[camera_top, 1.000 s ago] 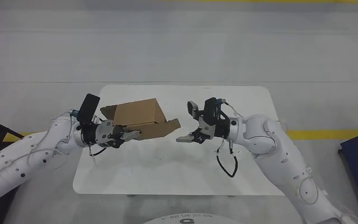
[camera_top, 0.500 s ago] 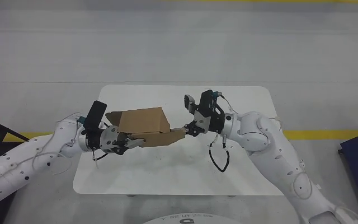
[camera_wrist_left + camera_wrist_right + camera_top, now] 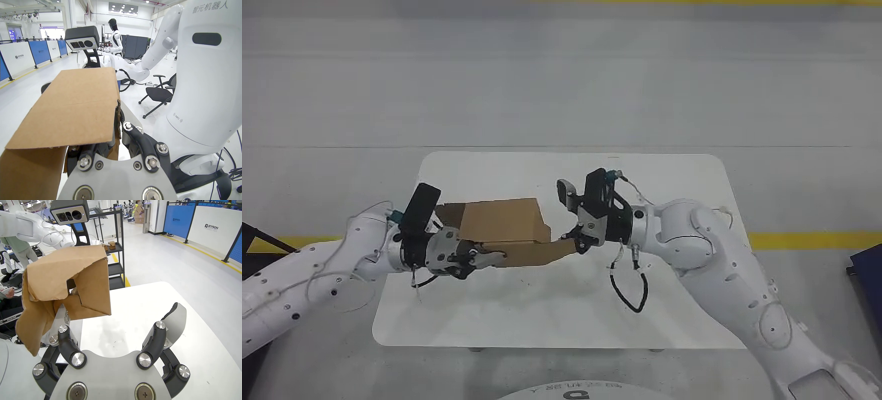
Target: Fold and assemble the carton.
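Observation:
A brown carton (image 3: 500, 219) hangs above the white table (image 3: 542, 310), half formed, with a long flap (image 3: 537, 252) running along its near side. My left gripper (image 3: 477, 257) is shut on the carton's near wall; in the left wrist view the cardboard (image 3: 75, 109) passes between its fingers (image 3: 130, 117). My right gripper (image 3: 567, 215) stands open at the carton's right end, its lower finger against the tip of the long flap. In the right wrist view the carton (image 3: 66, 275) shows its end flaps loosely overlapped, and one finger (image 3: 175, 317) is free over the table (image 3: 141, 306).
A black cable (image 3: 627, 290) dangles from the right arm over the table's middle. Bare tabletop lies in front of and to the right of the carton. Beyond the table stand a black shelf rack (image 3: 115, 256) and an office chair (image 3: 160, 91).
My right gripper has moved left up to the carton's right end and met the long flap. The left arm has shifted the carton slightly right and lower, and the flap still sticks out past the carton's right end.

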Controlling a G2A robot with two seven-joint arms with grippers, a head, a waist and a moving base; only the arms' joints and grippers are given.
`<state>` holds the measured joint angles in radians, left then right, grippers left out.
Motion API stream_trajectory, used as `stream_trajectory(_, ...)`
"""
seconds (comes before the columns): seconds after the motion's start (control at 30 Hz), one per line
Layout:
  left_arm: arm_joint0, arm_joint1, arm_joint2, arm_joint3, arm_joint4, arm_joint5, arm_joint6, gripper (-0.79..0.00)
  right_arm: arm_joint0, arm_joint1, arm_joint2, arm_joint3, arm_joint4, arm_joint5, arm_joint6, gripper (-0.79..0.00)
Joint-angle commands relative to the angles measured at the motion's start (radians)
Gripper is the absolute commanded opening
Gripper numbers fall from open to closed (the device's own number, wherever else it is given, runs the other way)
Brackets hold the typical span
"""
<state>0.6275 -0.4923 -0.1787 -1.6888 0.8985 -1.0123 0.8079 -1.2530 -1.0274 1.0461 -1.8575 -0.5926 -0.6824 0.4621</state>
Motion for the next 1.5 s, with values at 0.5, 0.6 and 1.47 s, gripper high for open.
stream_trajectory(0.5,0.05,0.024,-0.098,0.029,-0.095,0.0,0.0,-0.785,-0.148,0.03,0.161,-0.086,-0.021,-0.101,-0.097,0.0)
stream_trajectory(0.6,0.066,0.023,-0.106,0.019,-0.075,0.0,0.0,-0.785,-0.144,0.028,0.144,-0.092,-0.03,-0.099,-0.09,0.0)
stream_trajectory(1.47,0.05,0.029,-0.074,-0.026,-0.021,0.0,0.0,-0.785,-0.062,-0.001,0.072,-0.03,-0.039,-0.003,-0.145,0.0)
